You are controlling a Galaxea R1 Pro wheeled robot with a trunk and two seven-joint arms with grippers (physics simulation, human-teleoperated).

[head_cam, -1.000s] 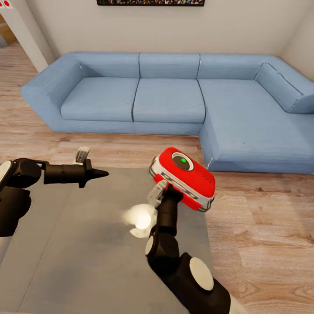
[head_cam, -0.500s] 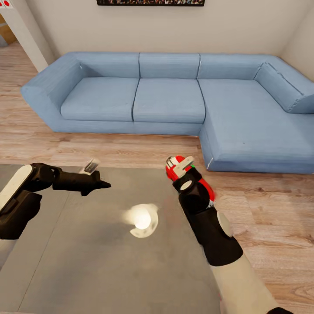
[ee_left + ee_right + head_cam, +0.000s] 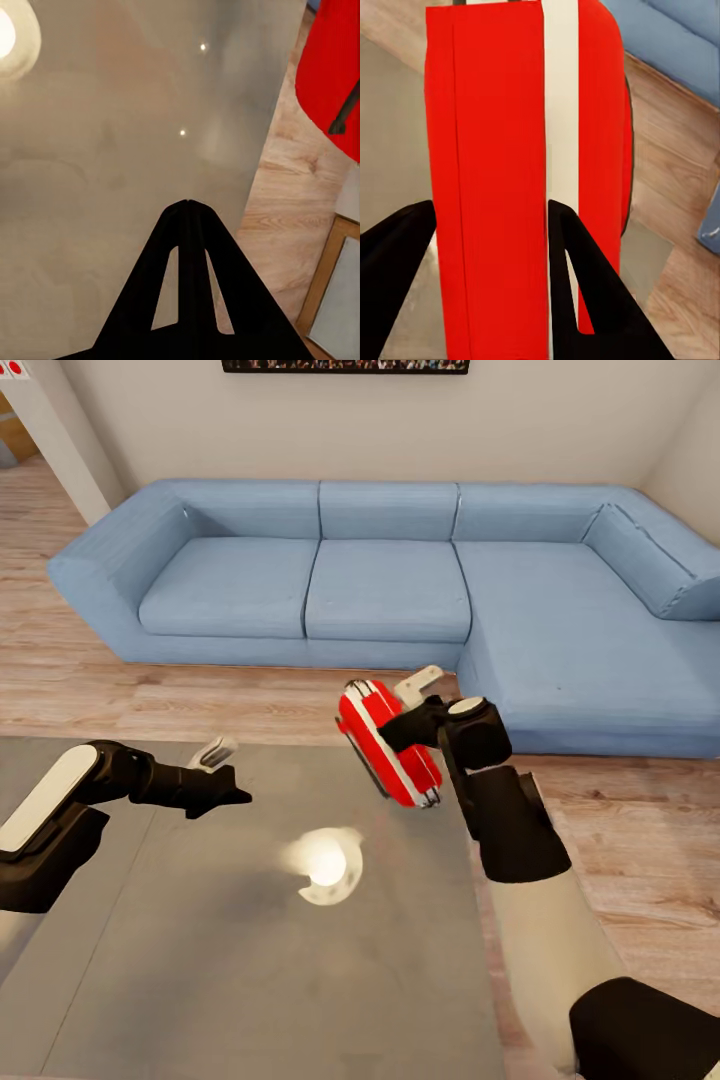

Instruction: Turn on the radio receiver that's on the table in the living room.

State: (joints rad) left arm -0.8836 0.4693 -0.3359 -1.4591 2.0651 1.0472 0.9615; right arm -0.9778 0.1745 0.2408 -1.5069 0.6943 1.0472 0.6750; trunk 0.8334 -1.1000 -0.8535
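The radio receiver (image 3: 388, 746), bright red with white stripes, hangs tilted on its edge above the far right corner of the grey table (image 3: 230, 970). My right gripper (image 3: 398, 730) is shut on it from the sofa side. In the right wrist view the radio receiver (image 3: 495, 150) sits between the two black fingers (image 3: 397, 285) of the right gripper (image 3: 489, 208). My left gripper (image 3: 236, 794) is shut with nothing in it, low over the table's left part. In the left wrist view the left gripper (image 3: 187, 204) points across the tabletop (image 3: 112, 135), and the red case (image 3: 330, 67) shows at the picture's edge.
A blue L-shaped sofa (image 3: 400, 580) stands beyond the table along the beige wall, and its chaise reaches forward on the right. Light wood floor (image 3: 620, 860) runs between sofa and table and along the table's right side. A lamp reflection (image 3: 325, 865) glows on the tabletop.
My right arm has swung up and outward, and the radio receiver has gone from lying face up to hanging on its edge, higher and further left. My left gripper has dropped slightly.
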